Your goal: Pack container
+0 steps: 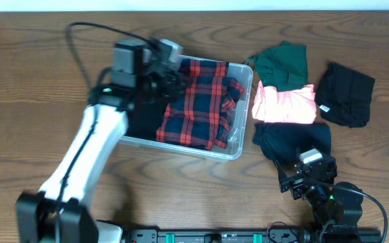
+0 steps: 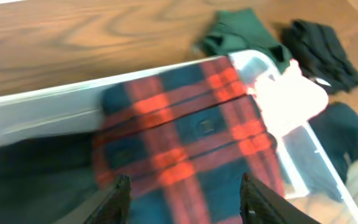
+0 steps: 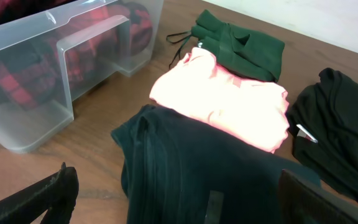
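The clear plastic container (image 1: 188,150) sits on the wooden table (image 1: 32,67) a little left of centre, its long side running left to right. Inside it, a red and navy plaid garment (image 1: 201,101) fills the right part and a dark garment (image 1: 140,118) lies in the left part. The left gripper (image 2: 188,199) hangs over the container above the plaid cloth, its fingers (image 2: 120,199) parted and nothing between them. The right gripper (image 3: 182,196) is at the near right of the table, spread wide and holding nothing. Just right of the container lie a green garment (image 1: 282,61) at the far side, a pink garment (image 1: 286,104) partly under it, and a dark folded garment (image 1: 292,138) nearer. A black garment (image 1: 346,94) lies further right.
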Motion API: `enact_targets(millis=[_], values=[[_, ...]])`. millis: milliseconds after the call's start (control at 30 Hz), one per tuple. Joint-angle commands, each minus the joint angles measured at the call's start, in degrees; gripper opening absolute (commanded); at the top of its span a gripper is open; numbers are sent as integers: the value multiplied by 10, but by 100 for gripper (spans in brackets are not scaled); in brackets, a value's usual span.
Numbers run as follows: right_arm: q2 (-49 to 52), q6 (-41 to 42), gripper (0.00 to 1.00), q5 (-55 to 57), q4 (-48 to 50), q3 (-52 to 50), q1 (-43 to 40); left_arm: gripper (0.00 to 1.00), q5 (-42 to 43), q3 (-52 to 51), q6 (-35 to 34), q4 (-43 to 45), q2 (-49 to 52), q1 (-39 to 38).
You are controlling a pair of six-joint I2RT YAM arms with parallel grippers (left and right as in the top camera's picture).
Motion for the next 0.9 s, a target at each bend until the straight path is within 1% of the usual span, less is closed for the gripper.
enact_targets(millis=[0,100,233,367,467,600,667,800,867], values=[[-3,6,99,2,-1,-1,-8,57,9,1,-1,24,57,-42],[-3,6,99,2,-1,-1,-8,57,3,1,-1,35,108,-64],[-3,6,99,2,-1,-1,-8,57,-37,1,-2,31,172,-78],[-3,6,99,2,-1,-1,-8,57,-37,1,-2,38,220,-83],[-3,6,99,2,-1,-1,-8,57,-37,1,-2,40,240,-85],[-3,6,99,2,-1,-1,-8,57,-37,2,-10,42,241,-85],[-3,6,99,2,-1,-1,-8,57,-37,2,-33,42,241,-85],[-3,6,99,2,-1,-1,-8,57,-37,2,-125,42,241,-88],[-3,6,99,2,-1,-1,-8,57,-39,1,-161,47,242,-91]])
